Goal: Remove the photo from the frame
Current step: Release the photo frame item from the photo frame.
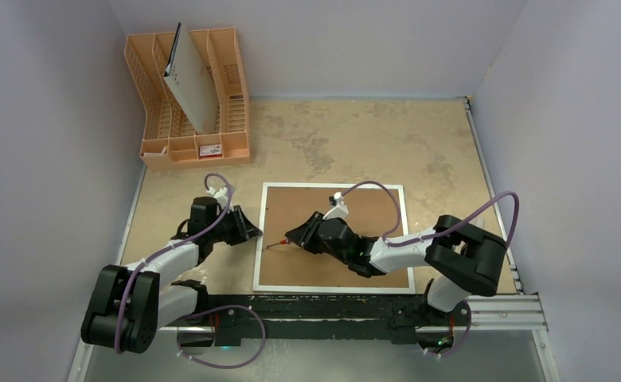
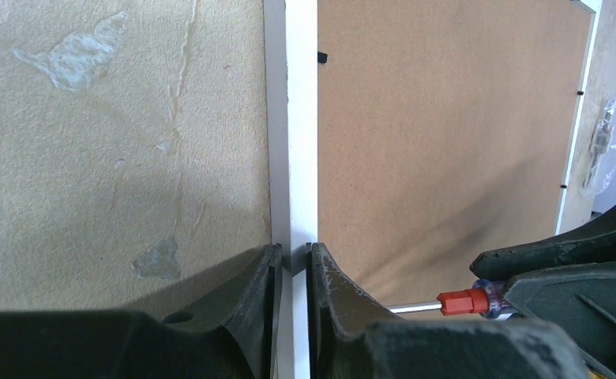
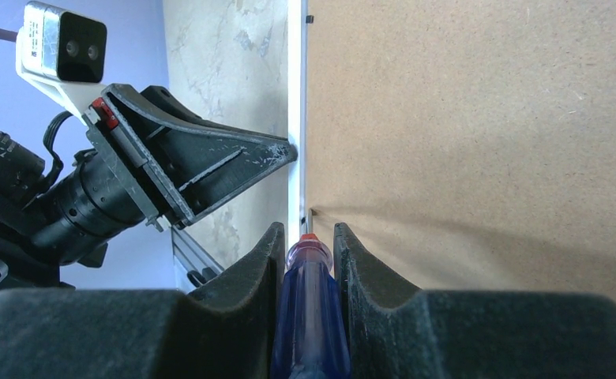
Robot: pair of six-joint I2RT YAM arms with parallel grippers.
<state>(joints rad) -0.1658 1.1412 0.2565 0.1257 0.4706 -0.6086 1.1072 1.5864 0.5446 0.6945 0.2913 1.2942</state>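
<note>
The frame (image 1: 287,208) lies flat on the table, its brown back facing up inside a narrow white border (image 2: 301,118). The photo is hidden beneath that back. My left gripper (image 2: 293,254) is shut on the frame's left border strip, one finger on each side; the top view shows it at the frame's left edge (image 1: 253,233). My right gripper (image 3: 306,233) is shut on a blue-handled screwdriver (image 3: 311,316) with a red collar. The metal shaft (image 1: 277,244) reaches the seam between back and left border, close to the left gripper's fingers (image 3: 277,154).
An orange plastic rack (image 1: 152,95) stands at the back left with a grey-white holed board (image 1: 189,83) leaning in it. Small black clips (image 2: 321,58) sit along the frame's inner edge. A clear bag of hardware (image 2: 605,142) lies past the frame's far side.
</note>
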